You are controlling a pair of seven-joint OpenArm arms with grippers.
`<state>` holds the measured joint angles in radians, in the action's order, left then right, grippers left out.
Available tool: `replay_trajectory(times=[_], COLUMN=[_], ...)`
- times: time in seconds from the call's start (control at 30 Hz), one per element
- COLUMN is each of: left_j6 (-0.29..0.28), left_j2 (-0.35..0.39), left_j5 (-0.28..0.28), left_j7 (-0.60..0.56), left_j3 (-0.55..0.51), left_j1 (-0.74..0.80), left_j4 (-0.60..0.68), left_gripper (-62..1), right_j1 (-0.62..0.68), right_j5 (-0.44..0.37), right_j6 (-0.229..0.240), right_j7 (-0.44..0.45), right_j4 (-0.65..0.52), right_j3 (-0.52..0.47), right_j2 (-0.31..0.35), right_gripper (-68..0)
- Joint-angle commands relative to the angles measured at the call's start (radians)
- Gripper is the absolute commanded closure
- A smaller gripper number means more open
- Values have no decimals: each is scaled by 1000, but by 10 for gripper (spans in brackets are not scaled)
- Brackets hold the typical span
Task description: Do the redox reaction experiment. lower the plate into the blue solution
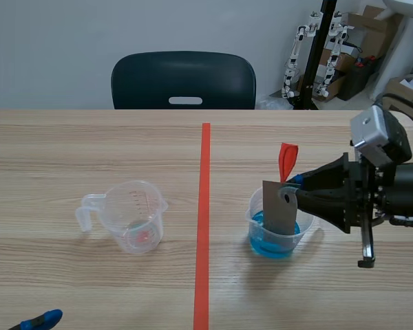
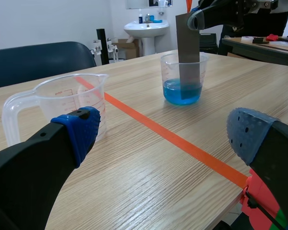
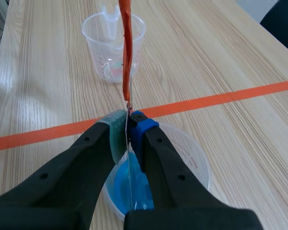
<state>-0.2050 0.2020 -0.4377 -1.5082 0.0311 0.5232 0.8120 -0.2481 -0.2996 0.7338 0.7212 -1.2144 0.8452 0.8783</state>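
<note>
Looking at a thin grey metal plate [image 1: 279,210] here, standing nearly upright inside a small clear plastic beaker [image 1: 256,223] with its lower end dipped into the blue solution [image 1: 263,245] at the bottom (clearest from the left wrist view). Topped with an orange-red tape tab [image 1: 287,159] sticking up above the rim. Clamped near its top edge by the right jaws, in from the right side of the table [image 1: 69,151], with the grey-green pad [image 3: 116,136] pressed on one face and the blue pad [image 3: 140,128] on the other. Seen edge-on from the right wrist view, so just a thin line running down between the pads into the blue. Beaker sitting just right of the long orange-red tape line [image 1: 204,206] down the middle of the wooden table. Across that line, well apart from the beaker, a clear plastic measuring jug [image 1: 134,216] with a handle and red markings, standing upright. Left jaws down low at the near left edge, spread wide apart, blue dotted pads [image 2: 79,127] facing each other across the gap, jug ahead of them (only a blue tip poking into the scene view). Past the far edge of the table, a dark moulded chair [image 1: 182,79] standing in front of a pale wall [image 1: 55,48].
</note>
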Motion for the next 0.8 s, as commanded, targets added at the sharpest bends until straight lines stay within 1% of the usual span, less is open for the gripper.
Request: replay_trajectory(times=[0.0, 0.3, 0.43, 0.53, 0.6, 0.77], left_j6=[1, 1, 1, 1, 1, 1], left_j2=[1, 1, 1, 1, 1, 1], left_j5=[7, 7, 7, 7, 7, 7], left_j7=[-46, -46, -46, -46, -46, -46], left_j3=[-2, -2, -2, -2, -2, -2], left_j1=[6, 6, 6, 6, 6, 6], left_j4=[26, 28, 28, 28, 28, 28], left_gripper=[-557, -557, -557, -557, -557, -557], right_j1=[-10, -13, -12, -12, -12, -12], right_j5=[-13, -14, -13, -10, 11, 20], right_j6=[12, 11, -38, -38, -39, -55], right_j7=[18, 30, 30, 30, 29, 30], right_j4=[-8, -8, -8, -8, -8, -8], right_j3=[-15, -15, -15, -15, -15, -15], right_j2=[18, 19, 19, 18, 11, 8], right_gripper=[-6, -6, -6, -6, -6, -6])
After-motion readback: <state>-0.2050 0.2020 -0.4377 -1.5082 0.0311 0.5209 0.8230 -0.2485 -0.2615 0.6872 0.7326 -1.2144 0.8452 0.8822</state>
